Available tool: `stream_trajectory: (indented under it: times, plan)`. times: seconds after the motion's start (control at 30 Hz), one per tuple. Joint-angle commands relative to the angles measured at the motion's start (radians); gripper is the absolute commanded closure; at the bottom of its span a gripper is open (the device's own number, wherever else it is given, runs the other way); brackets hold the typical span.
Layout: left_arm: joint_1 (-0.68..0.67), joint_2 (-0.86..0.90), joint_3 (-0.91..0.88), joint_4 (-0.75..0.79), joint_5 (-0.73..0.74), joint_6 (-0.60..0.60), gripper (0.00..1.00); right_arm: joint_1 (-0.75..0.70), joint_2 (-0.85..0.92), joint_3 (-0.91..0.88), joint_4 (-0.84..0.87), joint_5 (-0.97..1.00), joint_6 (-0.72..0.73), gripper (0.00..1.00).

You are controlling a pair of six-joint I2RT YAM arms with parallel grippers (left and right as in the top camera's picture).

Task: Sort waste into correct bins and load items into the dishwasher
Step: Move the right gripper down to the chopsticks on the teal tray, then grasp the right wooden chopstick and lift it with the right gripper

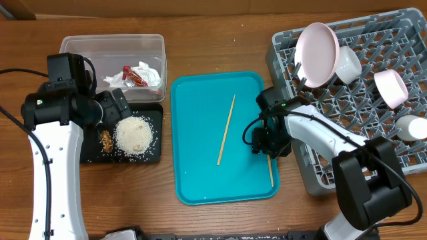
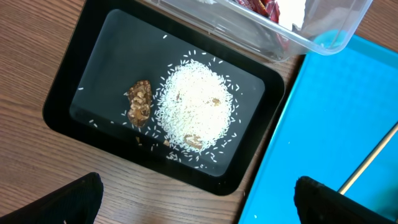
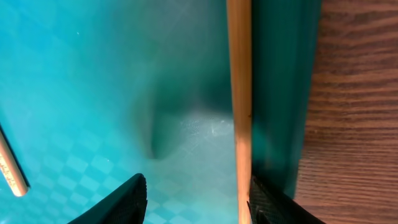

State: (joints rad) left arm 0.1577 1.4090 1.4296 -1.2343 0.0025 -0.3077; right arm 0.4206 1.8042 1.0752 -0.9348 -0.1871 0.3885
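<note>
The right claw (image 3: 198, 186) hangs low over the right side of the teal tray (image 1: 200, 167). Its jaws are half spread and straddle a chopstick (image 3: 239, 93) without pinching it. The stick lies in the corner where the tray floor meets the right wall. It is just against the outer finger (image 3: 273, 202), with a clear gap to the inner one (image 3: 121, 199).

The step in hand looks like picking up this chopstick for the dish rack (image 1: 373, 40), where the plate (image 1: 317, 53) and a bowl (image 1: 390, 88) already stand. To do it well, the claw should probably shift slightly toward the wall, so both fingers meet the stick together and do not shove it sideways. The outer finger has little room beside the wall, so it should close slowly. A thin round stick may roll or swing, so lift it straight up and keep it level. The arm hides how far along the stick the grip would fall.

The second chopstick (image 1: 226, 130) lies slanted mid-tray, well apart. The left claw (image 2: 196, 186) is spread wide and holds nothing, above the black tray (image 2: 68, 93) on the counter (image 1: 220, 40). That tray holds the rice (image 2: 196, 106) and the brown scrap (image 2: 139, 102). The napkin (image 1: 148, 75) and red wrapper (image 1: 135, 78) sit in the clear tub (image 1: 80, 47)
</note>
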Motion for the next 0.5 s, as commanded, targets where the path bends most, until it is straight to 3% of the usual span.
stream_trajectory:
  times: [0.0, 0.07, 0.47]
  plan:
    - [0.002, -0.01, 0.011, 0.001, -0.011, -0.003, 0.0, 0.001, 0.005, -0.029, 0.006, 0.013, 0.005, 0.45]
    - [0.002, -0.01, 0.011, 0.001, -0.011, -0.003, 0.0, 0.001, 0.005, -0.036, 0.012, 0.013, 0.005, 0.45]
    - [0.002, -0.01, 0.011, 0.001, -0.011, -0.003, 0.0, 0.002, 0.005, -0.041, 0.021, 0.021, 0.005, 0.87]
